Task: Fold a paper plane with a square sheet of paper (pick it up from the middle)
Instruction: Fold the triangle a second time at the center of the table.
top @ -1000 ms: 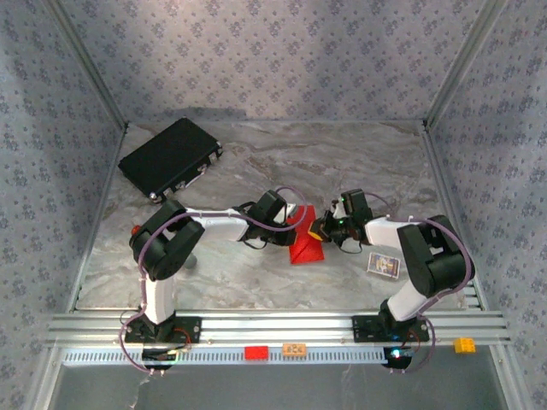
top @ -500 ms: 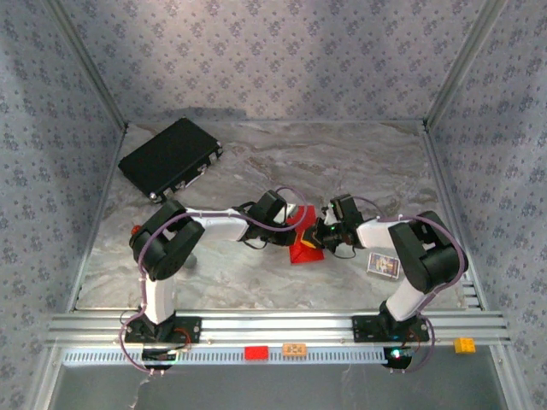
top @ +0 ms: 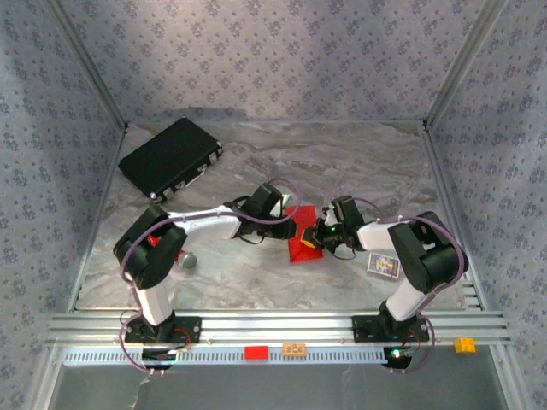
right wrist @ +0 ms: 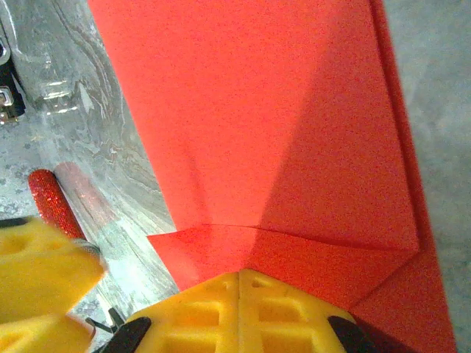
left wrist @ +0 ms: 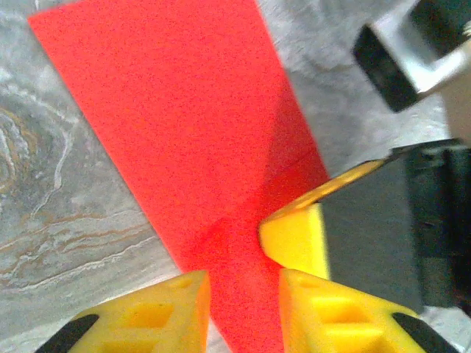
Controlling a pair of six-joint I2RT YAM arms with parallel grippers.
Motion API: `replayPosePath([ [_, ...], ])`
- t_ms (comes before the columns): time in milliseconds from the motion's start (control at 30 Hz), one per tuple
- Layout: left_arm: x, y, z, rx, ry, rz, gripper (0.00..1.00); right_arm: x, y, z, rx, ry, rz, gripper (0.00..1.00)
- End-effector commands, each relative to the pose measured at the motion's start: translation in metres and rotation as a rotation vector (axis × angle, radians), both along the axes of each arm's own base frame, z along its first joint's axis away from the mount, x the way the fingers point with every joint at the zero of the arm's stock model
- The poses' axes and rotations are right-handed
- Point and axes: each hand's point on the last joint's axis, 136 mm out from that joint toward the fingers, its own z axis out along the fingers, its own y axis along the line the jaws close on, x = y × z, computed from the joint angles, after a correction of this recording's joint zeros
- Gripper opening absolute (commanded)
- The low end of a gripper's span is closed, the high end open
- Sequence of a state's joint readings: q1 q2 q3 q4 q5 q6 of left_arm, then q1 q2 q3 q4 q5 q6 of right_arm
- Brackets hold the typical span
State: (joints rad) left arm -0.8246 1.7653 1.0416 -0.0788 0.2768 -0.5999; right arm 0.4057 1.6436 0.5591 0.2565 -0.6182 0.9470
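My left hand (left wrist: 244, 296) just came apart off the thin bright-red creased paper sheet (left wrist: 184, 132), right hand (right wrist: 239, 294) still pressed together pinning the fold, so that crease looks set.

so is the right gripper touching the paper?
Touching. Left wrist view: the right gripper tip sits on the paper, and its shadow meets the tip with no gap.

The marbled table (top: 342, 162) carries a black case (top: 169, 159), creased red paper (top: 302, 248), and a small card (top: 383, 266).
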Motion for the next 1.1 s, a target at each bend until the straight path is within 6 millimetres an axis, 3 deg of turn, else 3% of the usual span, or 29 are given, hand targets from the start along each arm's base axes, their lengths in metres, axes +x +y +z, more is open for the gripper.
replayPosePath([
  [0, -0.016, -0.006, 0.011, -0.050, 0.049, -0.007, 0.20, -0.016, -0.019, -0.028, -0.090, 0.096, -0.060, 0.02],
  [200, -0.039, -0.033, 0.001, -0.102, 0.155, -0.108, 0.06, -0.016, -0.019, -0.028, -0.087, 0.092, -0.059, 0.02],
  [433, -0.044, -0.043, -0.012, -0.122, 0.217, -0.127, 0.06, -0.015, -0.019, -0.027, -0.084, 0.092, -0.058, 0.02],
  [733, -0.049, -0.042, -0.030, -0.091, 0.254, -0.139, 0.06, -0.015, -0.020, -0.028, -0.088, 0.096, -0.062, 0.02],
  [1067, -0.064, -0.025, -0.051, 0.007, 0.266, -0.161, 0.06, -0.016, -0.023, -0.031, -0.096, 0.103, -0.066, 0.02],
])
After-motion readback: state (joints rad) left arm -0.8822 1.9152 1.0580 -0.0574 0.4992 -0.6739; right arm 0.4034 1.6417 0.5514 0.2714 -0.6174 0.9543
